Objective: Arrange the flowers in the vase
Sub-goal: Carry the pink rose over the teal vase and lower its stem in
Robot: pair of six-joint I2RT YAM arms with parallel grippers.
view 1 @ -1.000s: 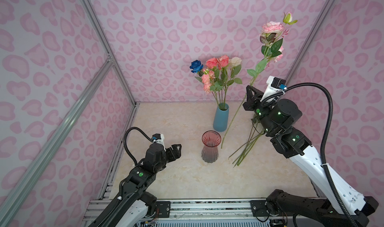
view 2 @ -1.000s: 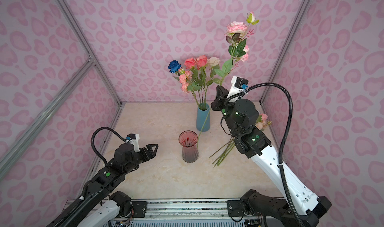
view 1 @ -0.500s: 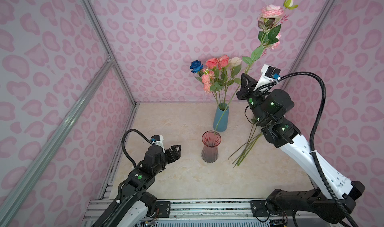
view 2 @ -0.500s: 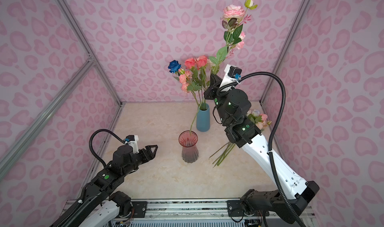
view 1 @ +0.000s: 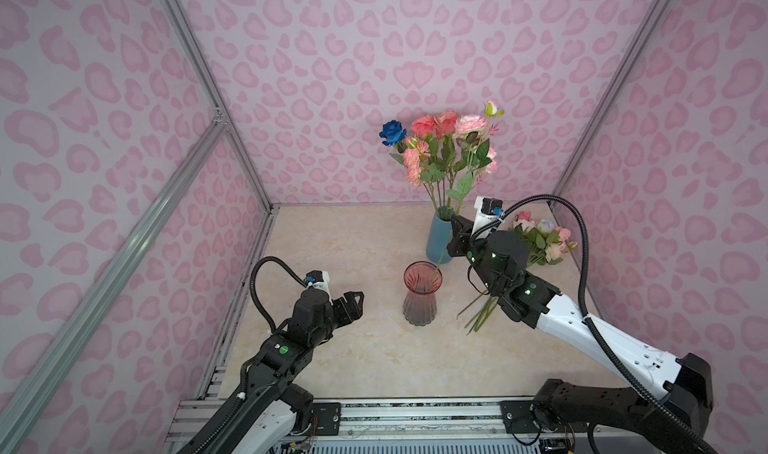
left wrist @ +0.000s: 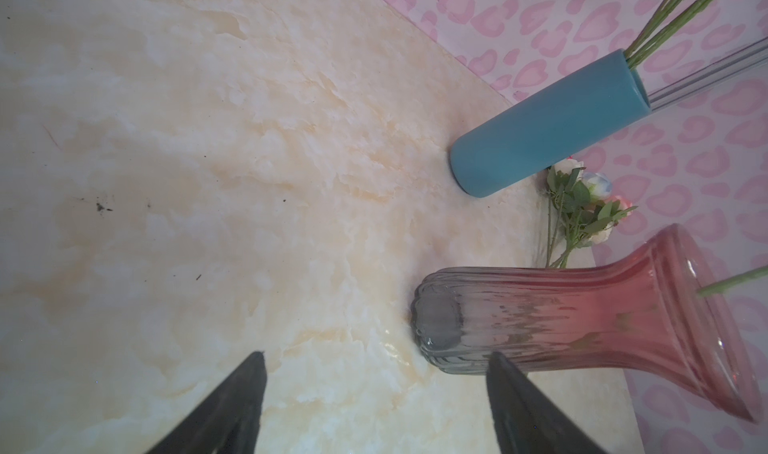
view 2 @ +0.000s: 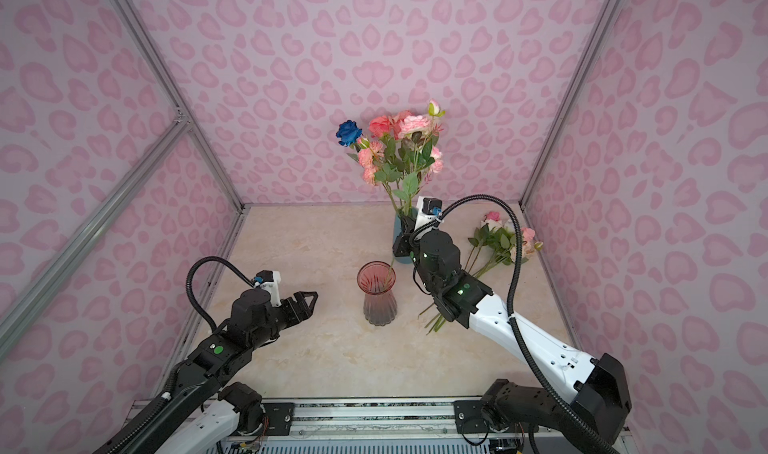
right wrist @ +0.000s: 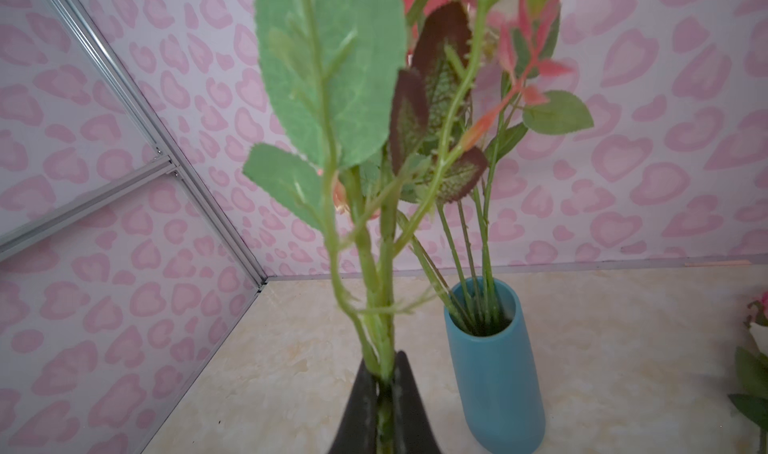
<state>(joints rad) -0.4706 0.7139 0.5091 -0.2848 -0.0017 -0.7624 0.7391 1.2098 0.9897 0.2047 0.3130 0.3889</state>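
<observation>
Two robot arms work on a pale marbled surface (view 1: 340, 244) inside a pink patterned booth. At the centre stands a pink glass vase (view 1: 420, 302), flared at the mouth. Above and just right of that vase, the right hand (right wrist: 384, 360) is closed on the bare green stem (right wrist: 388, 240) of a tall pink flower (view 1: 469, 124). The stem's lower end slants down into the vase's mouth, and the bloom rises high above. The flower looks artificial and probably light but top-heavy. Its stem seems thin, smooth and springy, so it may twist in the grip. The leafless stretch below the lowest leaves – where the hand grips now – seems the soundest hold, since leaves and petals would crush or slip. To the left of the vase, apart from it, the left hand (view 1: 356, 302) hovers with its jaws wide open, holding nothing. Behind the vase a blue vase (view 1: 437, 240) holds a full bunch. To the right of the pink vase, loose flowers (view 1: 540, 238) lie on the surface – not yet arranged.
</observation>
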